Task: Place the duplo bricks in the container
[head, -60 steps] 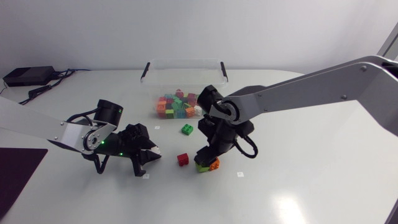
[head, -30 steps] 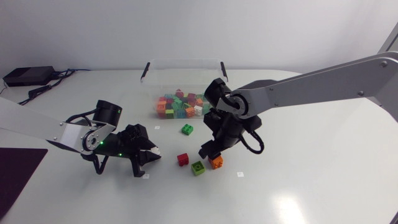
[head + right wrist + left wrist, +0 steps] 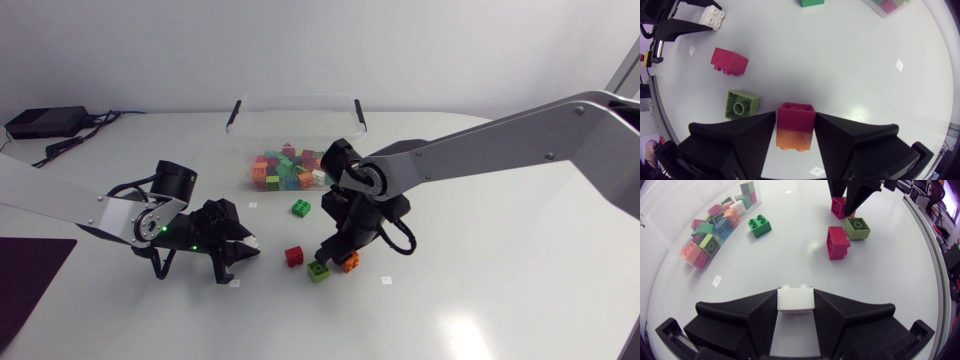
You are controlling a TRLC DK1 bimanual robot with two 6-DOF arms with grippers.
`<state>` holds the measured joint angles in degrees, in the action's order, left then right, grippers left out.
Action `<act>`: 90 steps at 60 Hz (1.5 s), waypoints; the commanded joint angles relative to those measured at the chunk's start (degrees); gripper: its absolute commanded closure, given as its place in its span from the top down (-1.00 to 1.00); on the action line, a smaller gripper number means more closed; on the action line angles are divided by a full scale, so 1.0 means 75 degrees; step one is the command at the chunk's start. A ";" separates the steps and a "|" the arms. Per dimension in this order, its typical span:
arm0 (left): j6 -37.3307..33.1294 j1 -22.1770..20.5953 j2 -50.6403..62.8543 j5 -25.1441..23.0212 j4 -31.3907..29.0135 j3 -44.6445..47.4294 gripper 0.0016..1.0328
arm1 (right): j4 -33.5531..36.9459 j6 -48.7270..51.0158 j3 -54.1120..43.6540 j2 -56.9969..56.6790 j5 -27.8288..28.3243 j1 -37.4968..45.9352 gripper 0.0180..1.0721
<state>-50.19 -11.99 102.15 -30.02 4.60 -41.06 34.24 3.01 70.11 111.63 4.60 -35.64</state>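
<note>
My right gripper stands low over the table, shut on a dark red brick stacked on an orange one; in its own view the right gripper presses that stack from both sides. A lime brick and a red brick lie just beside it. Further back lies a green brick. My left gripper rests on the table, shut on a white brick. The clear container at the back holds several coloured bricks.
A black mat lies at the table's left front edge. Small white markers dot the tabletop. Bare table stretches in front of and to the right of the loose bricks.
The right gripper swung up and right, leaving the lime brick apart from the orange one, then came back down and closed on the red-and-orange stack. The left arm kept still.
</note>
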 commanded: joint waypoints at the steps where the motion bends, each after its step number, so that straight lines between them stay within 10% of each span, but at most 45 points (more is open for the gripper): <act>1: -0.0198 -0.0077 0.0525 0.0159 -0.0262 0.0119 -0.28 | -0.0077 0.0056 -0.0148 0.0186 -0.0028 -0.0053 -0.56; 40: 0.0353 0.0227 -0.1655 -0.0439 -0.2582 -0.1358 -0.31 | 0.0767 0.0326 0.0965 -0.0916 0.0125 0.0638 -0.61; 90: 0.3458 0.0286 0.0607 -0.0544 -0.1750 -0.5776 -0.29 | -0.0475 0.0115 0.3320 -0.0306 0.0347 0.1283 -0.61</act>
<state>-27.33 -9.87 104.33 -33.23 -9.72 -80.93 31.40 4.67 92.86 106.96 7.25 -26.52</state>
